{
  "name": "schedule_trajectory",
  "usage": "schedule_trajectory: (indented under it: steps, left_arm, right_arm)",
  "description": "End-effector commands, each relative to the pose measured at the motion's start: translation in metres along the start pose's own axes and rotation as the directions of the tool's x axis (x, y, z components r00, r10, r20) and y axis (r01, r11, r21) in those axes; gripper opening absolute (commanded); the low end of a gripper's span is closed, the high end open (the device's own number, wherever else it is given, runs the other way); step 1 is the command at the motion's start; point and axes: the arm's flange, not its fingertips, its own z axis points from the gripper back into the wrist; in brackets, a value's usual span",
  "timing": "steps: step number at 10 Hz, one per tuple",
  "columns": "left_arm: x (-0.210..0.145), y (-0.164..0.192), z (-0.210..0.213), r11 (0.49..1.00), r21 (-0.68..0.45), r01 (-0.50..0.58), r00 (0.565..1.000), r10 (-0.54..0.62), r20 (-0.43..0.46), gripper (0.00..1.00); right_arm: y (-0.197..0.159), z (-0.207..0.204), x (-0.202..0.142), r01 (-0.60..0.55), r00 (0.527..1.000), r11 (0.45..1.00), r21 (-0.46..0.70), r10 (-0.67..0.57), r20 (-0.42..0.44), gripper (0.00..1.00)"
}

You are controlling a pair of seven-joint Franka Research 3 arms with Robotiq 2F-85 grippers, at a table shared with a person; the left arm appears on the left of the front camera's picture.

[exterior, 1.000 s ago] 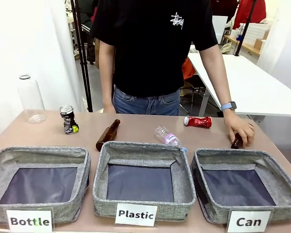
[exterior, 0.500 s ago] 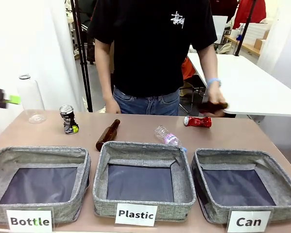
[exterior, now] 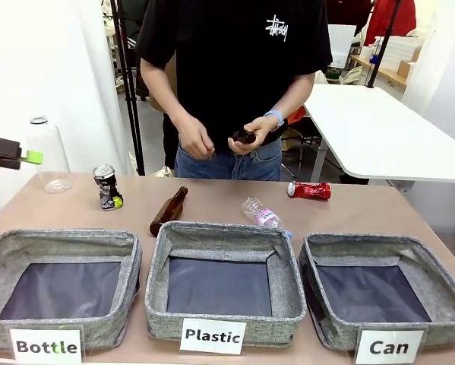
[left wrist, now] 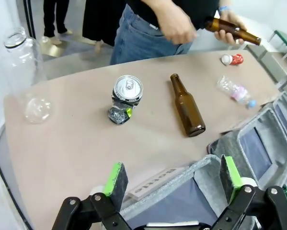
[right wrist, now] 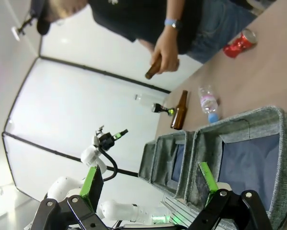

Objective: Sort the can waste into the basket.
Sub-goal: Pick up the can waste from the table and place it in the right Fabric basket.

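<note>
A shiny red can [exterior: 309, 190] lies on its side at the table's far right, also seen in the left wrist view [left wrist: 232, 59] and the right wrist view [right wrist: 239, 44]. At the far left the dark can [exterior: 105, 186] stands upright with its silver top up [left wrist: 124, 98]. The grey basket labelled "Can" [exterior: 364, 245] sits at the front right with nothing in it [right wrist: 239, 120]. My left gripper [left wrist: 172, 177] hovers open above the left bin, near the dark can; it enters the front view at the left edge [exterior: 14, 154]. My right gripper [right wrist: 148, 184] is open above the front right.
The person holds a brown bottle [exterior: 246, 138] in one hand above the table's far side. Another brown bottle [exterior: 169, 211] and a crushed clear bottle [exterior: 263, 215] lie mid-table. A clear jar [exterior: 46, 156] stands far left. Bins labelled "Bottle" [exterior: 60, 242] and "Plastic" [exterior: 219, 230] sit in front.
The person picked a brown bottle up from the table's right side and brought it before the body. My left gripper came into the front view at the left edge.
</note>
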Motion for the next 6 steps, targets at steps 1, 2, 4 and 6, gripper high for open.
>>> schedule_trajectory:
  steps: [1, 2, 4, 6]
  left_arm:
    - [0.002, -0.002, -0.009, 1.000, 0.007, 0.002, 1.000, -0.002, -0.010, 1.00]
    - [0.018, 0.007, -0.020, 0.994, 0.107, -0.005, 0.999, 0.001, 0.039, 1.00]
    - [0.044, 0.029, -0.042, 0.997, 0.063, -0.038, 0.999, 0.036, 0.030, 1.00]
    - [0.059, 0.046, -0.064, 0.996, 0.031, -0.084, 0.996, 0.084, -0.003, 1.00]
  right_arm:
    - [0.001, -0.001, 0.003, -0.029, 0.999, 0.999, 0.020, 0.029, 0.016, 1.00]
    - [0.001, -0.001, 0.003, -0.029, 0.999, 0.999, 0.020, 0.029, 0.016, 1.00]
    - [0.001, -0.001, 0.003, -0.029, 0.999, 0.999, 0.020, 0.029, 0.016, 1.00]
    - [0.001, -0.001, 0.003, -0.029, 0.999, 0.999, 0.020, 0.029, 0.016, 1.00]
